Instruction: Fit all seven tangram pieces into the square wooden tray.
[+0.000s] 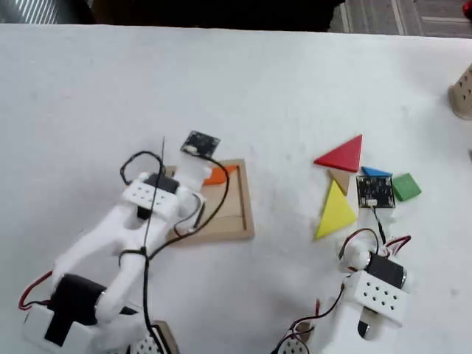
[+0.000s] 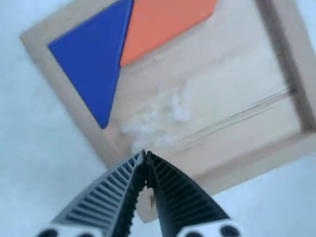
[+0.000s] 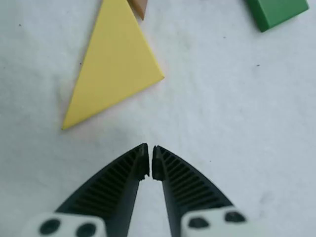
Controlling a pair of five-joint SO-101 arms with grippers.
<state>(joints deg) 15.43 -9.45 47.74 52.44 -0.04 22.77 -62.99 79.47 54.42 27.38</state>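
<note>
The square wooden tray (image 1: 247,210) lies left of centre with my left arm above it. A blue triangle (image 2: 91,59) and an orange piece (image 2: 163,22) lie side by side in one corner of the tray (image 2: 247,163); the orange piece (image 1: 219,175) also peeks out beside the arm. My left gripper (image 2: 145,157) is shut and empty over the tray's rim. To the right on the table lie a red triangle (image 1: 343,155), a yellow triangle (image 1: 334,210), a tan triangle (image 1: 340,179), a small blue triangle (image 1: 375,172) and a green square (image 1: 405,186). My right gripper (image 3: 150,160) is shut and empty just short of the yellow triangle (image 3: 113,66).
A tan perforated cone (image 1: 462,92) stands at the table's right edge. Cables loop around both arms near the front edge. White tabletop lies open between the tray and the loose pieces, and across the far half.
</note>
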